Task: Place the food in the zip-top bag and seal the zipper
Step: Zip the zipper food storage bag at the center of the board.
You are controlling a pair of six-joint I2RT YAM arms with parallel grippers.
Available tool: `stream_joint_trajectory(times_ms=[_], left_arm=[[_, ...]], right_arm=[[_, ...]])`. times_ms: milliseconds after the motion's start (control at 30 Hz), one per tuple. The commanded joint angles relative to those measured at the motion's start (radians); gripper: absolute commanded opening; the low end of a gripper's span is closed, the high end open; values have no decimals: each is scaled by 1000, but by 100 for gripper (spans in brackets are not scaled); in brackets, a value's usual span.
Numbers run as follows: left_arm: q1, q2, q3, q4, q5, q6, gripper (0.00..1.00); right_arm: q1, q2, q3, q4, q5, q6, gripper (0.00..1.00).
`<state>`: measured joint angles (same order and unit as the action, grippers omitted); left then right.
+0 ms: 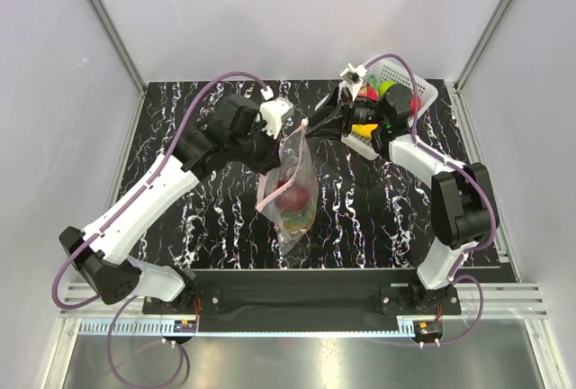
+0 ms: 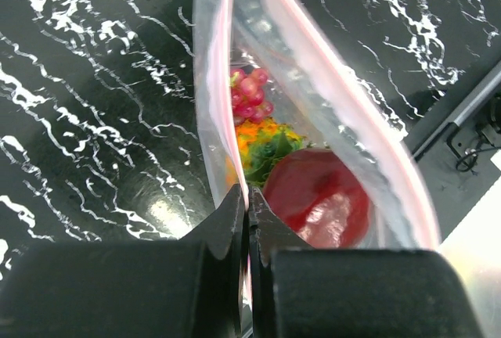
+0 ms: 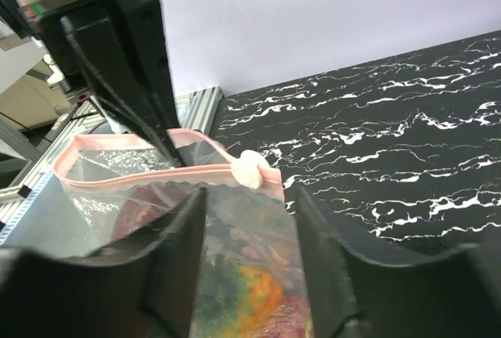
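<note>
The clear zip-top bag [image 1: 290, 193] hangs above the table, held up by its mouth. Inside it are the dark red grape pieces [image 2: 249, 95], the orange pineapple [image 2: 262, 141] with green leaves, and a bright red round fruit [image 2: 317, 197]. My left gripper [image 2: 249, 201] is shut on one side of the pink zipper [image 2: 228, 80]; the two pink strips stand apart, so the mouth is open. My right gripper [image 3: 246, 221] is open, its jaws either side of the bag just below the white slider [image 3: 250, 170] at the zipper's end.
A white lattice basket [image 1: 400, 78] stands at the back right behind the right arm, with a yellow banana [image 1: 364, 128] and red and green round fruits. The black marbled table [image 1: 198, 218] lies under the bag. Metal frame rails run along the near edge.
</note>
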<state>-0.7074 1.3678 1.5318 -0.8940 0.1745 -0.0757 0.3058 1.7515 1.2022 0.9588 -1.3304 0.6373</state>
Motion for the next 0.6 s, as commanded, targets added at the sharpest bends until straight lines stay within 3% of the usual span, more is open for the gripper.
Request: stream_joint_trajectory(times_ms=[0, 133, 167, 233, 367, 433, 467, 533, 567], left_arm=[[28, -6, 41, 0, -21, -6, 3], [59, -6, 39, -5, -12, -16, 3], [66, -7, 37, -5, -4, -18, 3], [69, -12, 39, -3, -6, -22, 3], [82, -15, 42, -5, -10, -26, 6], [82, -18, 48, -8, -21, -26, 10], [83, -21, 57, -13, -29, -24, 23], [83, -32, 68, -14, -36, -21, 37], [83, -39, 71, -8, -41, -19, 51]], right_arm=[[18, -1, 16, 70, -24, 21, 52], [26, -3, -7, 84, -9, 25, 31], [27, -7, -12, 81, -4, 27, 17], [27, -17, -30, 98, 3, 51, 3], [30, -82, -87, 113, 33, 67, 0], [30, -122, -113, 11, 68, 10, 0], [33, -176, -119, -56, 88, -28, 0], [50, -248, -121, -375, 198, -230, 0], [68, -327, -124, -476, 250, -301, 0]])
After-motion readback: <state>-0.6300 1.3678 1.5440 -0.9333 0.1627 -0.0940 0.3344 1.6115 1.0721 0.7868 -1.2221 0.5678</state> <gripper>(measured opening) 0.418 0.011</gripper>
